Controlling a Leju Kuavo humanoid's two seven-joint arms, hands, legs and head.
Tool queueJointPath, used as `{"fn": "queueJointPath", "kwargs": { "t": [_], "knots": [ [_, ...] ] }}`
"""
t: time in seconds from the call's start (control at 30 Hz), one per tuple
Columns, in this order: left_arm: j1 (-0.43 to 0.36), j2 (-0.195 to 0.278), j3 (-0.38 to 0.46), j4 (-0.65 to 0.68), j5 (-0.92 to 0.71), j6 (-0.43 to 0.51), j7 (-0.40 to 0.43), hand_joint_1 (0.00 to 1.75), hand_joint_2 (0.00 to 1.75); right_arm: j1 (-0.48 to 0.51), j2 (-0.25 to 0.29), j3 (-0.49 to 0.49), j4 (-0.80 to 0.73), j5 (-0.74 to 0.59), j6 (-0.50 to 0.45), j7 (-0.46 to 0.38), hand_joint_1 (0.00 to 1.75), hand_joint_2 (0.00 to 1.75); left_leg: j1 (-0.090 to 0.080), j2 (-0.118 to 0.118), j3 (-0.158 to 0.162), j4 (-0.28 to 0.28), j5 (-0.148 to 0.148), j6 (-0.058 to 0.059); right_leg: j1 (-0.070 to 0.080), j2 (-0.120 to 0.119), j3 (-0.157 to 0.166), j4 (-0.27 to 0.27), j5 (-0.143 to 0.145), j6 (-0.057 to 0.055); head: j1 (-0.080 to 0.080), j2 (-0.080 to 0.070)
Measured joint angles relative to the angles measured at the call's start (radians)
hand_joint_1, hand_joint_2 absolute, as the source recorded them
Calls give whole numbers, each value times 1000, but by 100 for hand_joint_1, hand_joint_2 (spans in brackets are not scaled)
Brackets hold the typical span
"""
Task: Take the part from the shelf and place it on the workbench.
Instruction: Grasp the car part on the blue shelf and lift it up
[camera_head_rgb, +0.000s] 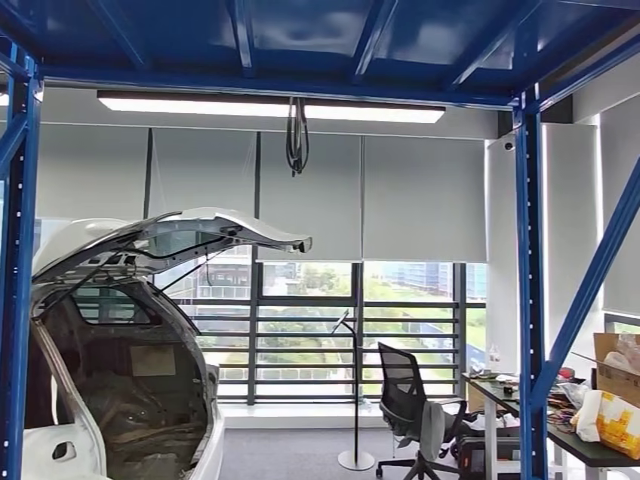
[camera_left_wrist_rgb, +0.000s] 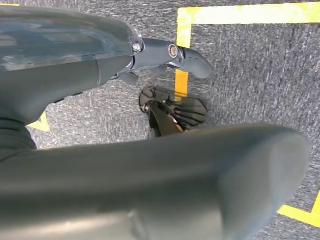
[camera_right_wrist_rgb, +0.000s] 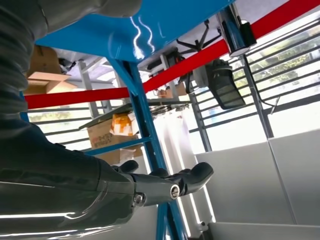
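The blue steel shelf frame (camera_head_rgb: 530, 300) rises at the right of the head view, and its beams span the top. My right hand (camera_right_wrist_rgb: 151, 187) is raised beside a blue shelf upright (camera_right_wrist_rgb: 141, 115), its fingers (camera_right_wrist_rgb: 192, 177) stretched out and holding nothing. My left hand (camera_left_wrist_rgb: 75, 85) hangs over grey carpet, with fingers (camera_left_wrist_rgb: 170, 52) extended and a thick thumb (camera_left_wrist_rgb: 188, 175) apart from them, also holding nothing. A cluttered dark table (camera_head_rgb: 521, 405) stands low at the right behind the upright.
A white car body (camera_head_rgb: 113, 380) with its hatch raised stands at the left. A black office chair (camera_head_rgb: 411, 405) and a floor lamp stand (camera_head_rgb: 356, 400) are by the window. Cardboard boxes (camera_head_rgb: 615, 365) and a yellow bag (camera_head_rgb: 619, 420) sit on the table. Yellow tape (camera_left_wrist_rgb: 181, 50) marks the carpet.
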Motion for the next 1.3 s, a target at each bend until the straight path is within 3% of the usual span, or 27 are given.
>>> {"fn": "queueJointPath", "kwargs": {
  "t": [0.03,0.07,0.13,0.17,0.2,0.3,0.37,0.4,0.47,0.53,0.57,0.6,0.67,0.73,0.8,0.97,1.2,1.3],
  "knots": [
    [1,0,0,0,0,0,0,0,0,4,2,-1,0,0,0,-2,0,175,2,0,-24,23,8,-4,-1,1,5,1,-5,1,0,0],
    [2,1,0,0,0,0,0,0,0,7,4,-2,0,-1,0,-4,0,175,5,0,-29,9,36,-8,-2,2,11,2,-12,3,0,0],
    [2,3,0,0,1,0,-1,0,0,9,8,-4,0,-9,-2,-9,0,175,11,0,4,-97,119,-15,-5,4,27,9,-30,12,0,-1],
    [2,3,0,0,2,0,-2,0,0,9,9,-5,0,-15,-2,-12,0,175,12,0,27,-152,146,-16,-5,5,33,16,-40,19,0,-1],
    [1,4,0,0,2,0,-2,0,0,9,9,-7,-1,-20,-3,-14,0,131,12,-1,42,-186,157,-12,-4,6,35,20,-47,25,0,-1],
    [1,4,0,0,2,0,-3,0,0,9,10,-10,-4,-36,-1,-20,0,0,6,-1,53,-205,144,11,-4,7,35,24,-56,36,-2,-1],
    [1,4,0,0,3,1,-5,0,0,8,10,-14,-5,-65,9,-32,0,0,7,-1,59,-208,141,21,-7,5,30,46,-73,44,-2,-1],
    [0,5,0,0,4,1,-6,0,0,8,10,-16,-5,-82,15,-40,0,0,8,-1,63,-209,139,26,-8,4,14,83,-92,48,-2,-1],
    [-1,5,0,0,8,1,-8,0,0,11,7,-22,-4,-107,27,-50,0,0,7,-1,69,-209,134,34,-10,2,-53,210,-143,53,-2,-1],
    [0,5,0,0,11,2,-8,0,0,20,0,-27,-1,-119,36,-53,0,0,5,-1,75,-209,128,38,-10,2,-119,309,-159,53,-2,-1],
    [0,5,0,0,12,3,-8,0,0,24,-4,-30,1,-121,38,-53,0,0,4,-2,78,-209,125,39,-10,2,-130,308,-140,51,-2,-1],
    [1,5,0,0,12,4,-8,0,0,26,-8,-32,2,-118,37,-52,0,0,3,-3,82,-209,122,39,-9,2,-121,267,-103,47,-2,-1],
    [0,5,0,0,13,6,-9,0,0,28,-14,-36,2,-100,32,-45,0,0,1,-5,91,-211,116,36,-4,2,-73,132,-24,37,-2,-1],
    [-1,5,0,0,13,6,-10,0,0,33,-23,-41,4,-66,28,-30,0,87,0,-6,93,-212,112,33,3,2,-40,48,7,33,-2,0],
    [1,5,0,0,12,6,-13,0,0,44,-32,-49,8,-35,28,-16,0,175,0,-6,93,-213,110,32,4,4,-35,34,4,37,-3,1],
    [0,5,0,0,10,6,-15,0,0,72,-57,-67,25,46,28,14,0,175,-1,-5,98,-224,111,29,4,7,-35,33,2,36,-3,0],
    [0,5,-1,0,-2,5,-12,0,0,108,-81,-108,86,277,27,107,0,175,0,-5,101,-228,113,24,4,7,-34,34,1,34,-3,-1],
    [0,5,-2,0,-4,4,-11,0,0,113,-89,-113,123,299,29,139,0,175,-1,-5,101,-228,113,24,3,7,-34,34,1,34,-3,-1]
  ]
}}
